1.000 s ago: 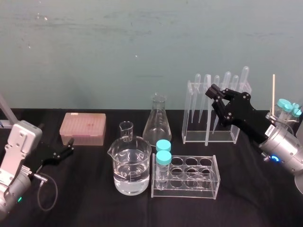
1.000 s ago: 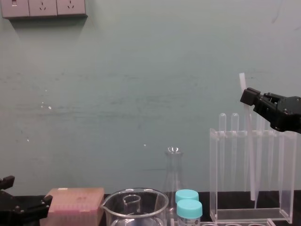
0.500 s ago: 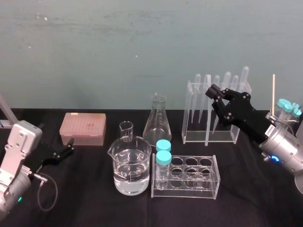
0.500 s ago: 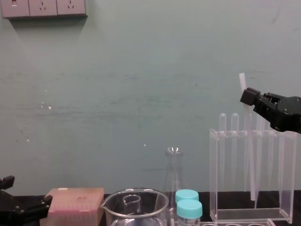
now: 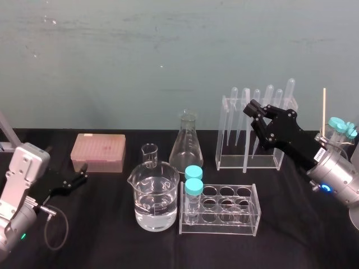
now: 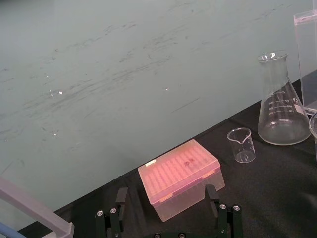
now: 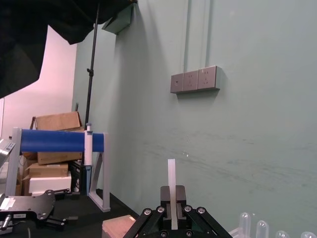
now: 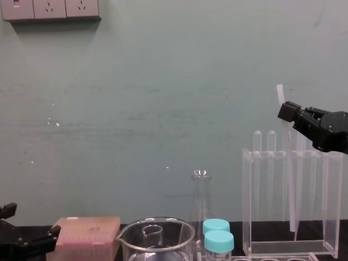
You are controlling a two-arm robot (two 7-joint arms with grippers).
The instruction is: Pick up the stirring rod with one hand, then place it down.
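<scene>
Long, thin translucent-white stirring rod nearly upright, top leaning slightly to the robot's left, hanging before the clear acrylic pipette rack, black right gripper pinching its upper part, nothing moved since a second ago, black left gripper spread, low beside the pink tip box.

Even indoor light, faint shadows, small glints on the beaker.

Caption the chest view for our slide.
Right gripper holds the stirring rod nearly upright by the pipette rack; left gripper parked low beside the pink tip box.
</scene>
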